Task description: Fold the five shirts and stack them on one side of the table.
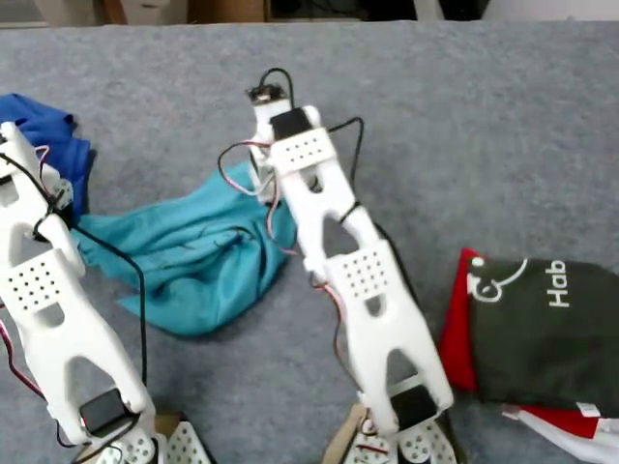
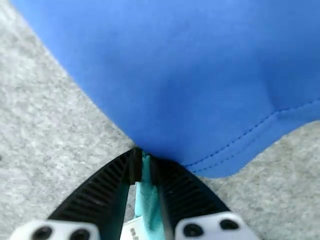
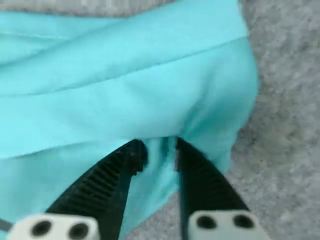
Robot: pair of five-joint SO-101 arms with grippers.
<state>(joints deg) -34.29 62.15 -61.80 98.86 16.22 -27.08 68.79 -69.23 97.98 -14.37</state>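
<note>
We log left tool (image 2: 142, 159) clamped on edge of teal shirt (image 1: 193, 261), tips touching blue shirt (image 2: 200, 75). Right tool (image 3: 160, 150) pinches fold on teal shirt's opposite side. Teal shirt lies crumpled on worktop (image 1: 484, 116) between arms. Folded black shirt (image 1: 546, 333) sits atop red shirt (image 1: 456, 338) at right (white garment (image 1: 590, 432) peeks out beneath).

Landmark: teal shirt (image 1: 193, 266), crumpled mid-table.
Beyond it and far to its right: bare grey table (image 1: 464, 126), open passage.
Just left of it: blue shirt (image 1: 44, 145).
Flanking it: left arm (image 1: 48, 309) and right arm (image 1: 338, 261); the right arm blocks its right edge.
Well right of it: folded stack (image 1: 542, 329).
</note>
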